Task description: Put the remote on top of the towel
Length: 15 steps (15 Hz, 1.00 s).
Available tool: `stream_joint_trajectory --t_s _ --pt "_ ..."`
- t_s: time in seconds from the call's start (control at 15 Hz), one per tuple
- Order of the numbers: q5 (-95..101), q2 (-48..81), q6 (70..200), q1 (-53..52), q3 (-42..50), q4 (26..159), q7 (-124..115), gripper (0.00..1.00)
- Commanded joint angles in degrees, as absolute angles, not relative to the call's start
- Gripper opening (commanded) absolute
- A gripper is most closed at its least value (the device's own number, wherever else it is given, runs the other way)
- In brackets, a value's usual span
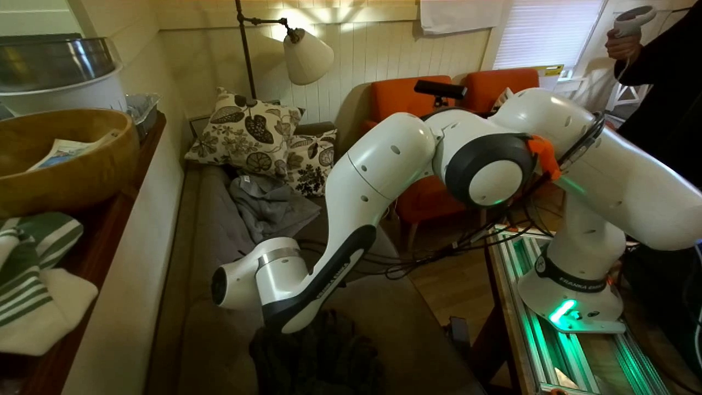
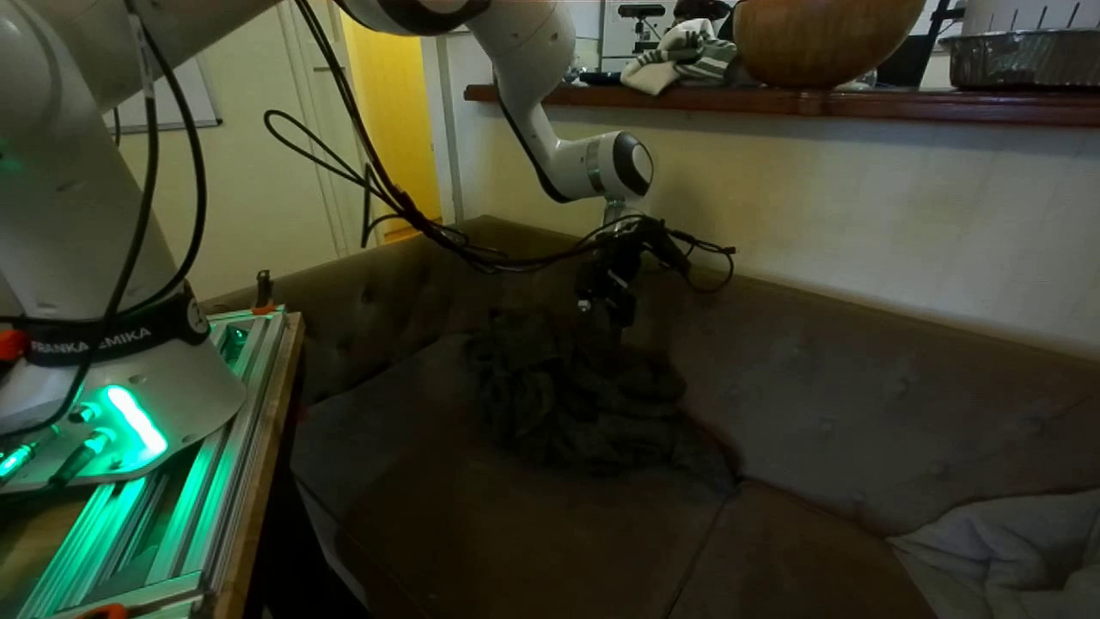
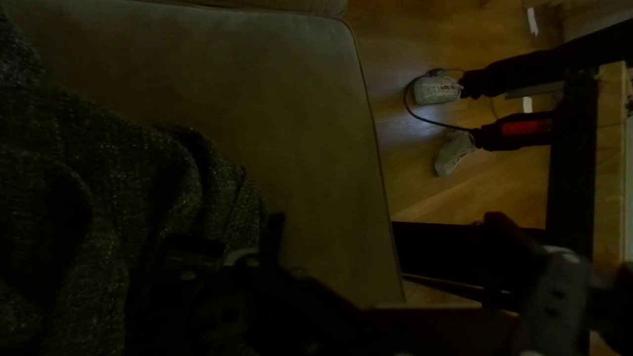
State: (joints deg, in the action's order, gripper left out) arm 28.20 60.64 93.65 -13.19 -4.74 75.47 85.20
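Observation:
A dark, crumpled cloth (image 2: pixel 567 404), which I take for the towel, lies heaped on the sofa seat. It fills the left side of the wrist view as a speckled dark towel (image 3: pixel 109 198) and shows below the arm in an exterior view as the towel (image 1: pixel 323 362). My gripper (image 2: pixel 607 316) points down close to the heap; whether it touches the cloth cannot be told. In the dim wrist view the gripper (image 3: pixel 388 220) stands open, its fingers wide apart with nothing between them. I cannot make out the remote in any view.
A ledge (image 2: pixel 773 101) behind the sofa back carries a wooden bowl (image 1: pixel 66 159) and a striped cloth (image 1: pixel 38 280). Pillows (image 1: pixel 247 131) and a grey cloth (image 1: pixel 269 206) lie farther along the sofa (image 2: pixel 533 550). A person's shoes (image 3: pixel 437 90) show on the floor.

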Motion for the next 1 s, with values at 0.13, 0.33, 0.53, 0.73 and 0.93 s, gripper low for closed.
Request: stream_joint_trajectory --t_s 0.13,0.33,0.53,0.73,0.93 --pt "28.8 59.7 97.4 -13.4 -4.7 77.7 81.2 1.00" --pt "28.5 59.5 111.0 -13.2 -5.5 85.9 71.7 1.00" --pt "31.5 58.8 125.0 -12.7 -5.9 95.2 61.7 1.00" --pt "35.0 56.7 138.5 -14.9 -2.1 105.4 49.9 1.00" --pt "35.2 60.3 137.4 -13.5 -3.1 101.7 49.4 1.00"
